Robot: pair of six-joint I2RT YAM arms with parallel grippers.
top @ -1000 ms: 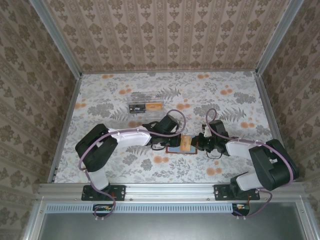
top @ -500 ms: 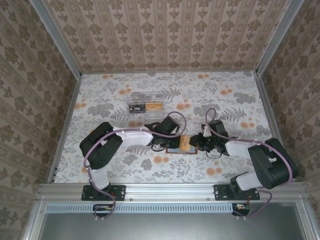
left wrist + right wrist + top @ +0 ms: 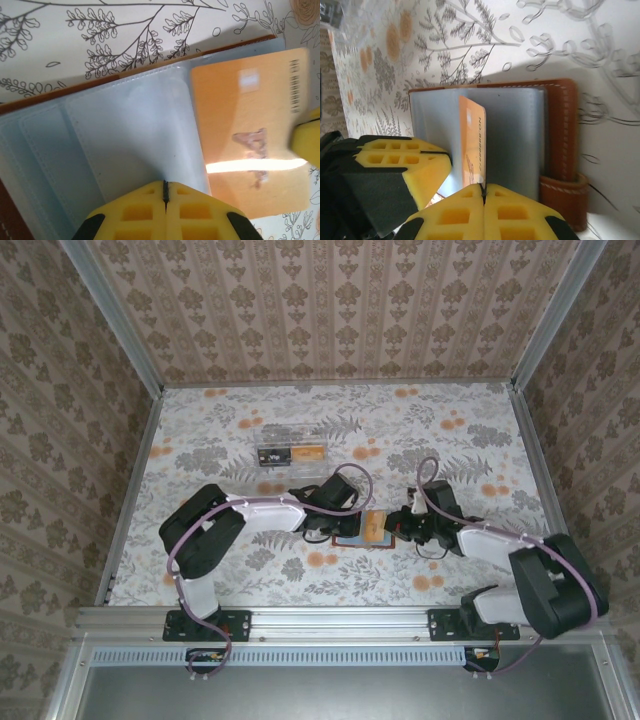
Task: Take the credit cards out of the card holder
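The card holder [image 3: 352, 537] lies open on the flowered table, blue-grey lining [image 3: 125, 135] up and brown rim [image 3: 562, 125] around it. My left gripper [image 3: 165, 187] is shut on a flap of that lining, pinning the card holder [image 3: 45, 150]. An orange-tan credit card [image 3: 250, 135] sticks most of the way out of its pocket. My right gripper [image 3: 482, 189] is shut on the near edge of this credit card [image 3: 471, 135], which stands on edge in the right wrist view. The two grippers meet over the holder, left gripper [image 3: 338, 518] facing right gripper [image 3: 397, 525]. A dark grey card is hidden.
A clear plastic oblong box [image 3: 290, 453] lies behind the left arm with a dark and an orange flat piece inside. The left gripper's yellow fingers [image 3: 405, 160] sit close beside the right gripper. Patterned walls enclose the table on three sides.
The right arm has drawn back slightly to the right, with its elbow swinging outward and the orange card still held. The left gripper stays on the holder.
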